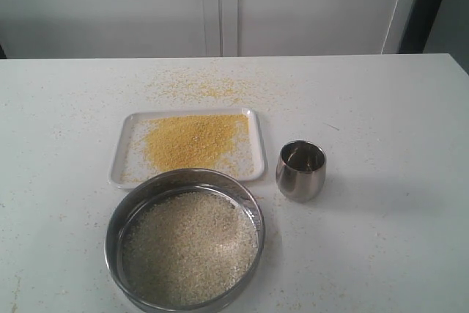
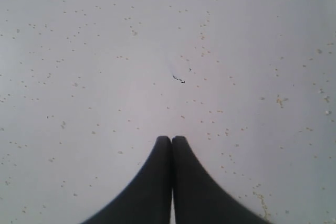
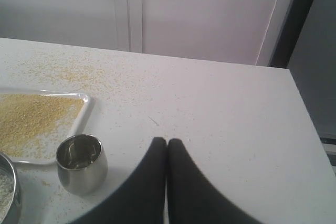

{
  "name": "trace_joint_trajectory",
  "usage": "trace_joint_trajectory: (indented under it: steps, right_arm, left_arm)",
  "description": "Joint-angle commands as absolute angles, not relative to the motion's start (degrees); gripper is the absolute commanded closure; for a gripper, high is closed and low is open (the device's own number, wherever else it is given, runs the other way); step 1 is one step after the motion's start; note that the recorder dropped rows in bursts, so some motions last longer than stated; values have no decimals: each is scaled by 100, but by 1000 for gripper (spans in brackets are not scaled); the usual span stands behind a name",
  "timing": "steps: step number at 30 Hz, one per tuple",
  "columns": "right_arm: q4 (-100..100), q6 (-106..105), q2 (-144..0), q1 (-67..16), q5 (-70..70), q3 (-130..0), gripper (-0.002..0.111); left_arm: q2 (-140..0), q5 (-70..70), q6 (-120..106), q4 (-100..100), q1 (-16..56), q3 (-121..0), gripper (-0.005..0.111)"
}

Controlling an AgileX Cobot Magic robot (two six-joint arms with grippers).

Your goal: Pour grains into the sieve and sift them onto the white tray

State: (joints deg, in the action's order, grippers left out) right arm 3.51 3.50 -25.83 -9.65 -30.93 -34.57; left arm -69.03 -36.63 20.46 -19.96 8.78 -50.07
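Observation:
The round steel sieve [image 1: 183, 247] stands on the table at the front, and whitish grains [image 1: 189, 247] cover its mesh. Just behind it lies the white tray [image 1: 124, 159] with a heap of fine yellow grains [image 1: 192, 139] on it. Neither arm shows in the exterior view. My left gripper [image 2: 171, 139] is shut with nothing in it, over bare table dotted with stray grains. My right gripper [image 3: 167, 141] is also shut and empty, to the right of the steel cup [image 3: 81, 163]. The tray's corner [image 3: 84, 109] and the sieve's rim [image 3: 11, 192] show at that view's edge.
A small steel cup [image 1: 300, 170], upright and with no grains showing inside, stands right of the tray. Loose yellow granules [image 1: 194, 89] are scattered on the table behind the tray. The table's back edge meets a white wall, and its right edge [image 3: 304, 114] runs close by.

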Motion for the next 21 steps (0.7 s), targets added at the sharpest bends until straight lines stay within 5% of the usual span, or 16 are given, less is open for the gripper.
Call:
trace_joint_trajectory:
  steps: [1, 21]
  right_arm:
    - [383, 282, -2559, -919, -2856, -3364, 108]
    - [194, -148, -766, -919, -2349, -1778, 108]
  left_arm:
    - [-6863, -3705, 2074, -1995, 861, -4963, 107]
    - [-6863, -3705, 2074, -1995, 861, -4963, 107]
